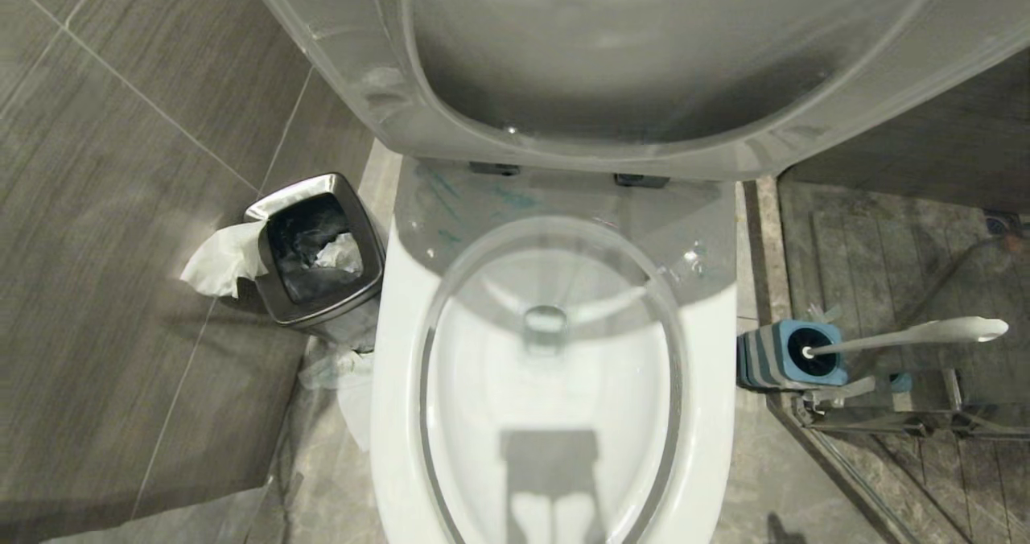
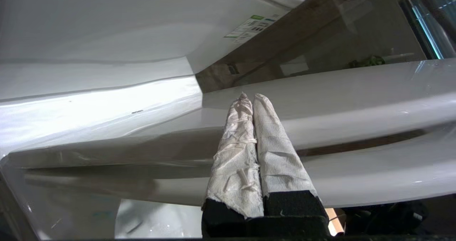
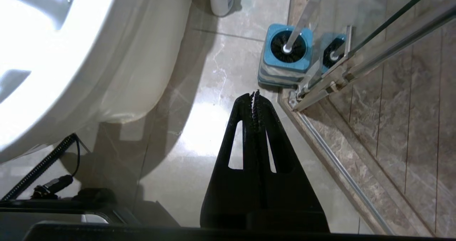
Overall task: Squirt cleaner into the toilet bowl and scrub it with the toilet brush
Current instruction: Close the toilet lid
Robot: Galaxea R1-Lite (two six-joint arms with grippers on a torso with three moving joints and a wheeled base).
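Paper-wrapped left end effector beside glossy toilet bowl

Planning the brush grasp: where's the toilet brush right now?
In the head view the toilet brush stands in its blue-and-grey holder on the floor, right of the toilet bowl, against the shower-door rail.

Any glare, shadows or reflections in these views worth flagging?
Head view: a blocky shadow falls inside the toilet bowl, and the raised lid looks dim. Right wrist view: the bowl's rim is blown out white and glass mirrors the toilet brush. Left wrist view: bright glare streaks the porcelain.
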